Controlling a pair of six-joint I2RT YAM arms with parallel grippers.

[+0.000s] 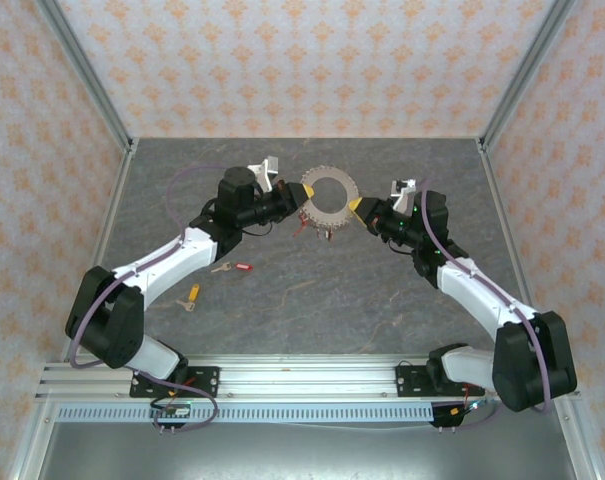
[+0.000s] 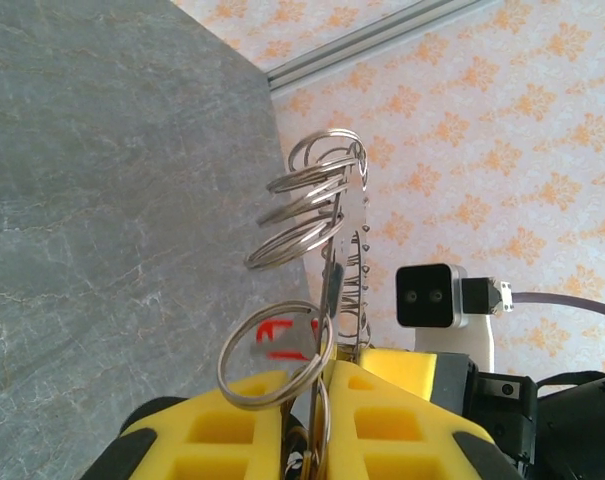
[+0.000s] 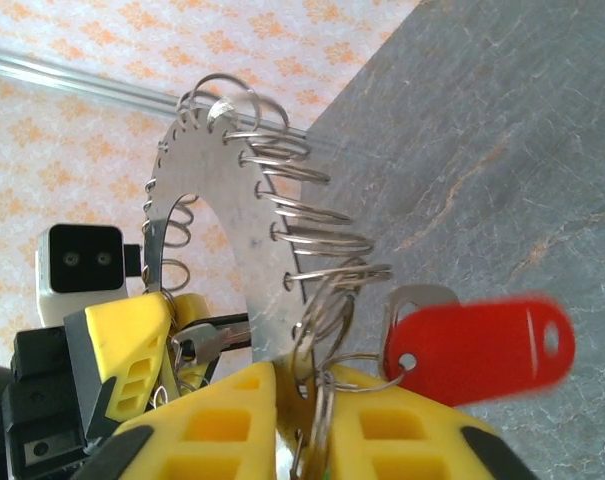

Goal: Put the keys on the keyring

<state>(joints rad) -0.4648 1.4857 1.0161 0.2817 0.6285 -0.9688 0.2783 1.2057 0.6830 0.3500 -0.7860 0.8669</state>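
1. The keyring (image 1: 329,177) is held in the air between the two arms, over the far middle of the worktop (image 1: 332,310) and closer to its far edge than its near one.
2. The left gripper (image 1: 299,205) takes the ring's left side. In the left wrist view, the left gripper (image 2: 327,378) has its yellow pads (image 2: 242,420) drawn together. The keyring (image 2: 333,275) stands edge-on between them, clamped at the rim.
3. The right gripper (image 1: 358,208) takes the opposite side. In the right wrist view, the right gripper (image 3: 297,388) has its pads (image 3: 202,430) close on either side of the keyring (image 3: 207,190). The plate and a few loops are between them, with a small open gap showing.
4. Many wire loops (image 3: 312,215) are threaded through holes along the ring's rim, and they fan outward (image 2: 302,235).
5. A red key (image 3: 477,348) hangs from a loop just beside the right gripper's pad, and it is blurred.
6. A loose red-headed key (image 1: 240,267) lies flat on the worktop, left of centre and well apart from the keyring.
7. A yellow-headed key (image 1: 192,295) lies closer to the near left corner, beside the left arm.
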